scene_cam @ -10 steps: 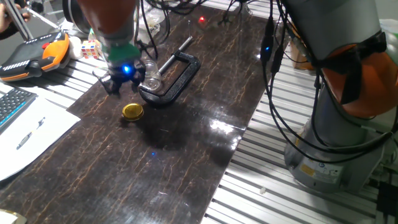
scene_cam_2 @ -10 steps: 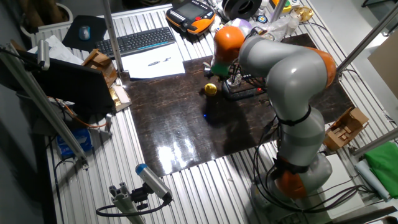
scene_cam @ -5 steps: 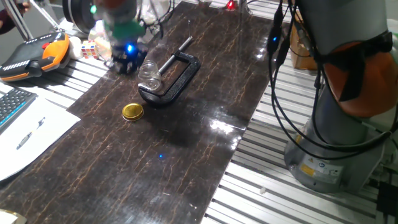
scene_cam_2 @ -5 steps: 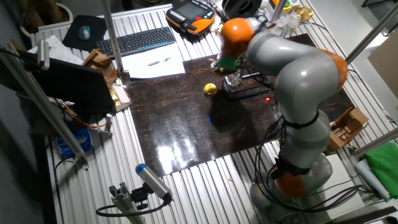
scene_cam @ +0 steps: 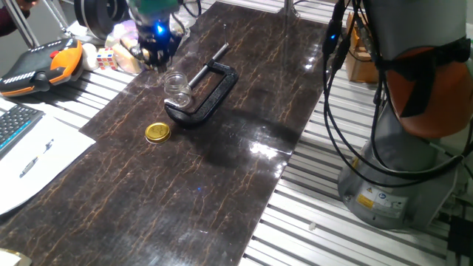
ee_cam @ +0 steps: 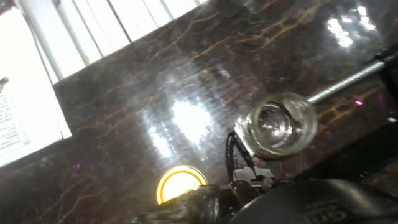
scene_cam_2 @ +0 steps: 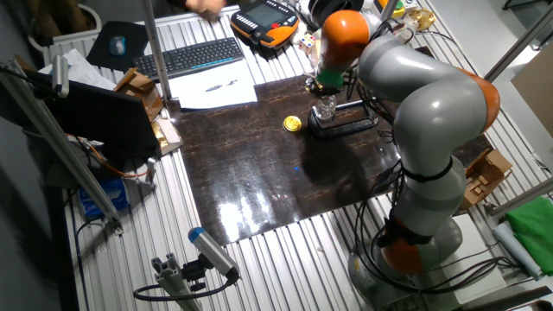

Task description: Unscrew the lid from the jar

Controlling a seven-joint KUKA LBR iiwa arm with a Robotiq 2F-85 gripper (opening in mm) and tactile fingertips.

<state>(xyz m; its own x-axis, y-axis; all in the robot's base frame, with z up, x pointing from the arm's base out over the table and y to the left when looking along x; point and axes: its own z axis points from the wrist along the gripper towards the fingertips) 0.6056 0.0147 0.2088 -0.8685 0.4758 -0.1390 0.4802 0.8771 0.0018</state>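
Note:
The gold-yellow lid (scene_cam: 157,132) lies flat on the dark table, off the jar and to its front left. The clear glass jar (scene_cam: 176,85) stands open-topped against the black C-clamp (scene_cam: 203,93). My gripper (scene_cam: 154,56) hangs above the table behind the jar, with its fingers closed and nothing between them. In the other fixed view the gripper (scene_cam_2: 326,87) is just above the jar (scene_cam_2: 325,109), and the lid (scene_cam_2: 293,123) lies to the left. The hand view looks down into the jar (ee_cam: 277,124), with the lid (ee_cam: 180,184) near the bottom edge.
An orange-black teach pendant (scene_cam: 37,66), a keyboard (scene_cam: 11,122) and a sheet of paper (scene_cam: 37,159) lie left of the table. A small cube (scene_cam: 107,58) sits near the gripper. The robot base (scene_cam: 392,148) and hanging cables (scene_cam: 332,89) are on the right.
The gripper has risen from beside the lid and moved back past the jar toward the table's far end. The lid and jar have stayed where they were.

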